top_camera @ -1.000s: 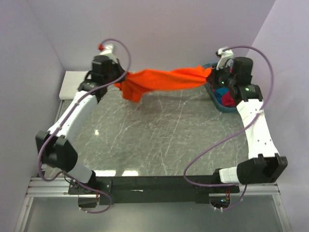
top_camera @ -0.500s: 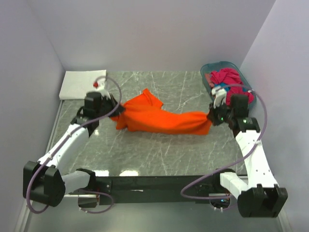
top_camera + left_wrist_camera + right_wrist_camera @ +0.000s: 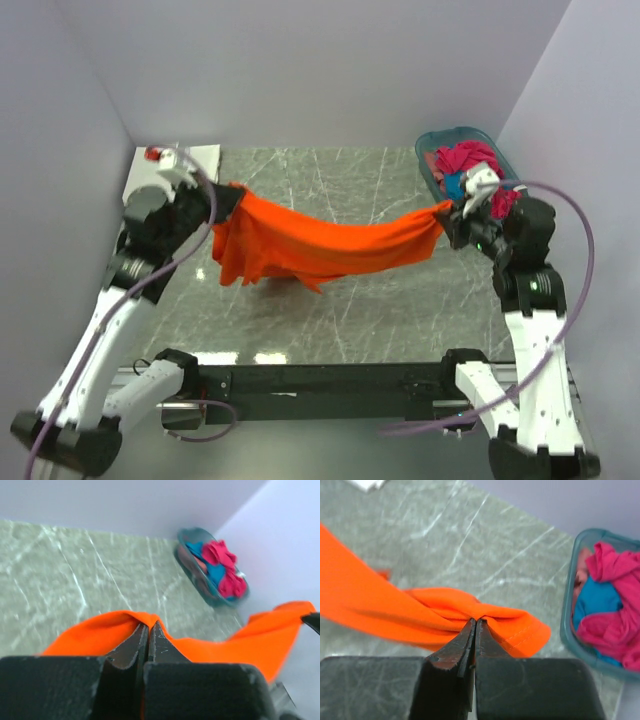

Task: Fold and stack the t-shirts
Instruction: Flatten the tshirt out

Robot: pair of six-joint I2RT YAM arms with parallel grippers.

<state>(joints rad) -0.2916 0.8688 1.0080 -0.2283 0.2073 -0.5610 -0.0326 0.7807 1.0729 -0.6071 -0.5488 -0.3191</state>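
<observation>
Now the grey marbled table top (image 3: 380, 310) has a bright orange cloth t-shirt (image 3: 320, 245) hanging over it as a sagging band. The shirt's long axis runs left to right, and its bunched body droops lowest near the left end. Half a second earlier it sat lower and shorter across the middle; both ends have since risen and spread apart.

A teal plastic basket (image 3: 428, 150) in the far right corner holds a magenta shirt (image 3: 470, 158) and a blue shirt (image 3: 455, 187). A white folded cloth (image 3: 207, 158) lies in the far left corner.

The left gripper (image 3: 149, 625) is clamped on the orange shirt's left end, and the right gripper (image 3: 476, 622) is pinched tight on its right hem.
</observation>
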